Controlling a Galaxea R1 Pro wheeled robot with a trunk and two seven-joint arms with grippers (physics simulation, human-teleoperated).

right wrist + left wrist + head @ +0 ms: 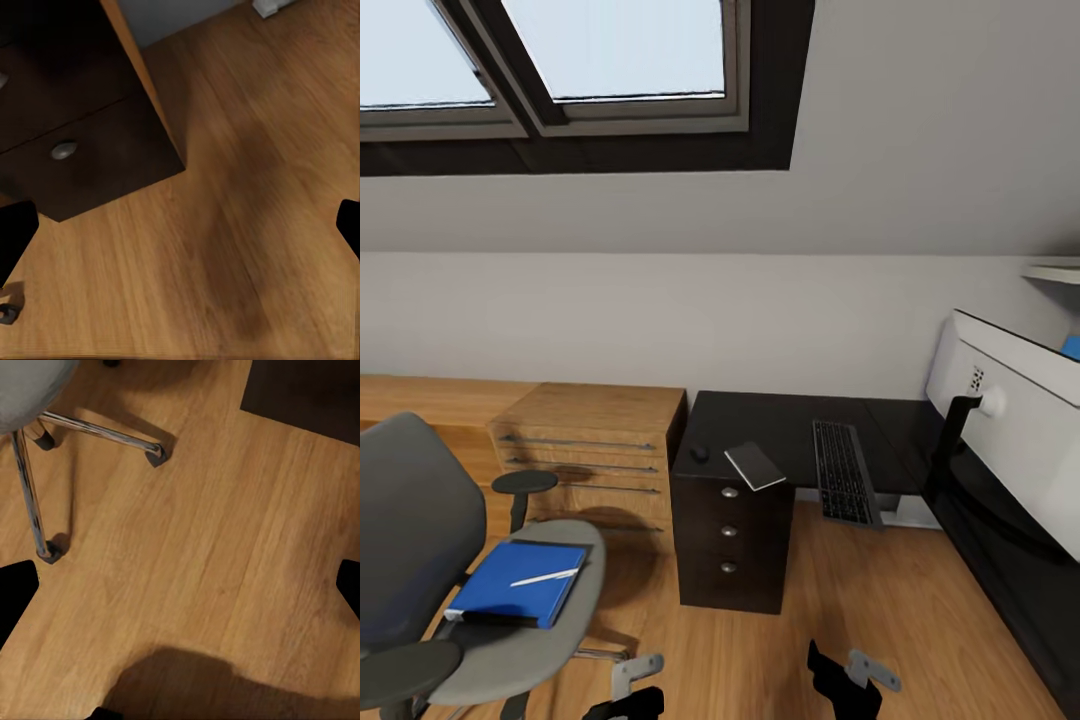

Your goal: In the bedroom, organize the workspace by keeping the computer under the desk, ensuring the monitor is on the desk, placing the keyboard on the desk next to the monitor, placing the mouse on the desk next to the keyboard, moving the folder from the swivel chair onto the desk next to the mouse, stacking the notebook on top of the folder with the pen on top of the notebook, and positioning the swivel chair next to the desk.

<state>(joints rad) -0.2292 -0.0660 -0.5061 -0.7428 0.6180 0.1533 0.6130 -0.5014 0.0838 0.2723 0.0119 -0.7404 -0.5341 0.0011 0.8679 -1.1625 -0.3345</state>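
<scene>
Left claw (180, 585) open over floor; bright-blue folder (517, 583) flat on chair (550, 610)

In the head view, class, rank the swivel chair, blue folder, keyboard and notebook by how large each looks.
1. swivel chair, though it sits nearest the camera.
2. blue folder.
3. keyboard, close to the folder in apparent size, so that order is unsure.
4. notebook.

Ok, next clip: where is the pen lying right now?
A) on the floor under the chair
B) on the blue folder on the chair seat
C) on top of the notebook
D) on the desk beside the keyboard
B: in the head view the pen lies across the blue folder, which rests on the swivel chair seat.
</scene>
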